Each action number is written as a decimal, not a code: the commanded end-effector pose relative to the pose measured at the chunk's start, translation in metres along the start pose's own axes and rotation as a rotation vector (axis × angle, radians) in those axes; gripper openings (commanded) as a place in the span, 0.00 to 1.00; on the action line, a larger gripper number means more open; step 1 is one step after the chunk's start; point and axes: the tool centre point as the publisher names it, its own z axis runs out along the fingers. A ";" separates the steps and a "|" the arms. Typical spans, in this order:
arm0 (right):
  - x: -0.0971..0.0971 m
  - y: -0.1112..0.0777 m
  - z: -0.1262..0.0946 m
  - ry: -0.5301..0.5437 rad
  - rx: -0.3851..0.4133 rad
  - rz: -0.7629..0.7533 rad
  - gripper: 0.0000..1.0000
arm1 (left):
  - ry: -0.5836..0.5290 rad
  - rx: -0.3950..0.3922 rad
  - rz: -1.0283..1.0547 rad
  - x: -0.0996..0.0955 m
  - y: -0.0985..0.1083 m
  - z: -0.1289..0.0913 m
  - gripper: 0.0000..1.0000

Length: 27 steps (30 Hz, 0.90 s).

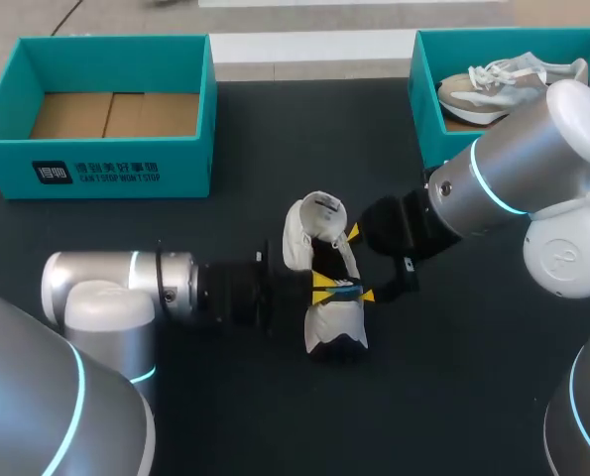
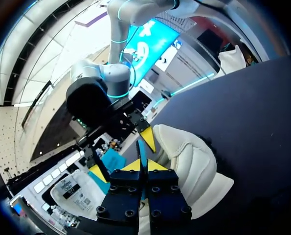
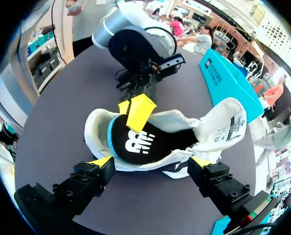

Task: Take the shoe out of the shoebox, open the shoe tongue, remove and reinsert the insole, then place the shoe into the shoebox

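Note:
A white shoe (image 1: 314,223) lies on the black table (image 1: 225,416), its tongue (image 3: 232,122) folded back. A black insole (image 3: 145,139) with a teal rim sticks partly out of the shoe's opening. My left gripper (image 1: 324,290) comes in from the left and is shut on the insole's edge; in the left wrist view the thin teal edge runs between its closed yellow tips (image 2: 144,165). My right gripper (image 3: 151,161) is wide open on the shoe's other side, one finger near each end of the shoe's side (image 1: 359,265).
A teal shoebox (image 1: 106,169) with a cardboard floor stands at the back left. A second teal box (image 1: 425,109) at the back right holds another pale shoe (image 1: 508,84). Bare table lies in front of the shoe.

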 end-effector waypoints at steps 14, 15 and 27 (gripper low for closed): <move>0.001 0.001 0.001 -0.002 0.003 0.001 1.00 | 0.012 0.001 -0.010 -0.004 -0.008 -0.005 0.35; 0.001 0.001 0.001 -0.002 0.003 0.001 1.00 | 0.012 0.002 -0.008 -0.005 -0.010 -0.006 0.38; 0.001 0.001 0.001 -0.002 0.003 0.001 1.00 | 0.007 0.045 0.014 -0.025 -0.037 -0.018 0.69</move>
